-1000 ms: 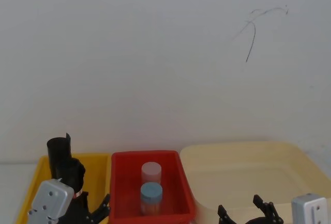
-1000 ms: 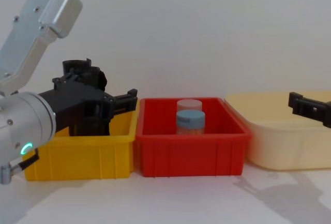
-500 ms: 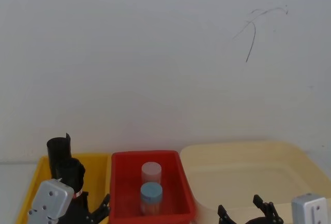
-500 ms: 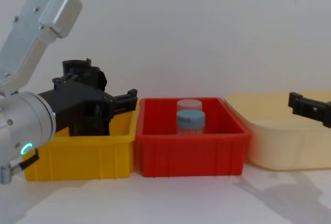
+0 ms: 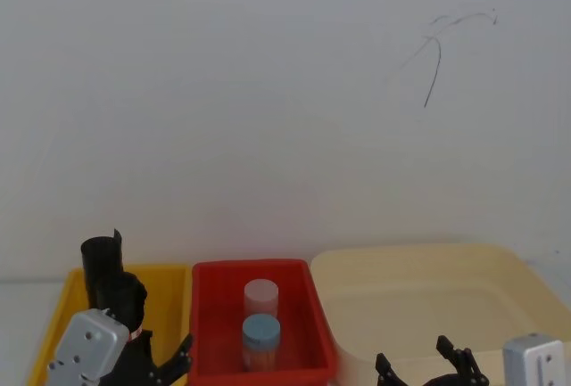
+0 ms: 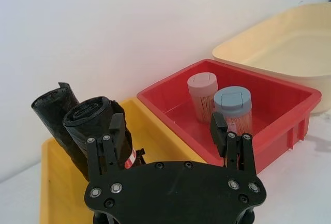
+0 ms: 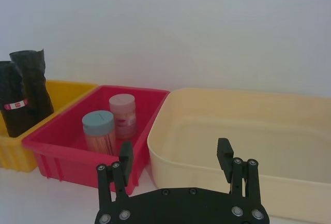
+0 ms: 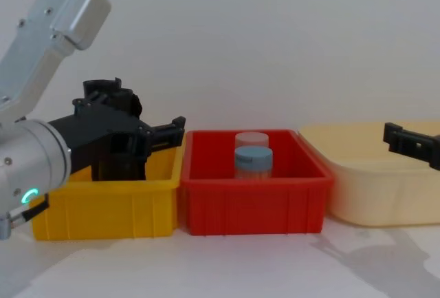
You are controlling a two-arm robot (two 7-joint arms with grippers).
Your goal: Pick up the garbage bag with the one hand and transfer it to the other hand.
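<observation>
The garbage bag (image 6: 92,127), a black crinkly roll with a small red-and-white label, stands upright in the yellow bin (image 6: 51,188); it also appears as the garbage bag (image 7: 14,111) and the garbage bag (image 5: 130,299). My left gripper (image 6: 168,131) is open just in front of the bag, one finger (image 6: 116,131) right beside the roll and the other toward the red bin. From the chest, the left gripper (image 8: 134,127) hangs over the yellow bin (image 8: 103,208) on its silver arm. My right gripper (image 7: 175,155) is open, held low before the cream tub (image 7: 243,131).
A plain black roll (image 6: 51,111) stands behind the labelled one. The red bin (image 8: 254,205) holds a blue-lidded jar (image 8: 253,162) and a pink-lidded jar (image 8: 251,139). The cream tub (image 8: 375,188) sits on the right, a white wall behind.
My left arm has shifted very slightly, its gripper tip edging toward the red bin. The right gripper and the bag have not moved.
</observation>
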